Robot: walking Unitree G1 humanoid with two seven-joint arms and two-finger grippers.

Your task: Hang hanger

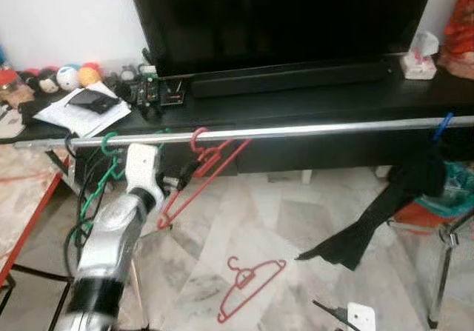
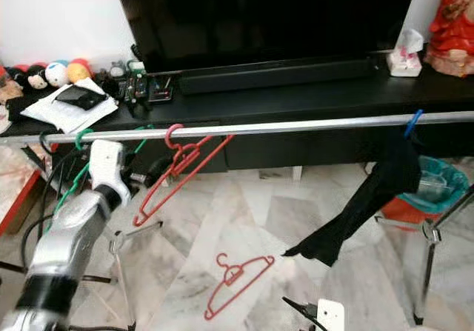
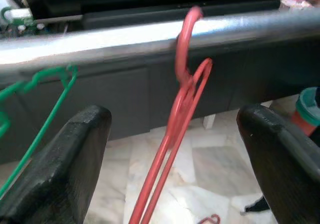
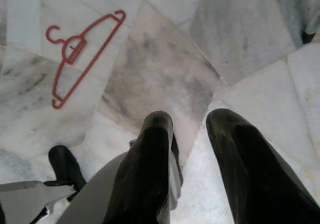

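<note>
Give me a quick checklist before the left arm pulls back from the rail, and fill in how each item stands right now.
1. Red hanger hooked over the rail: ok.
2. Left claw open, fingers apart on either side of that hanger: ok.
3. Green hanger on the rail beside it: ok.
4. Second red hanger lying on the floor, not yet hung: not ok.
5. Right claw free, pointing at the floor: ok.
6. Hanging red hanger level: not ok, it tilts.
</note>
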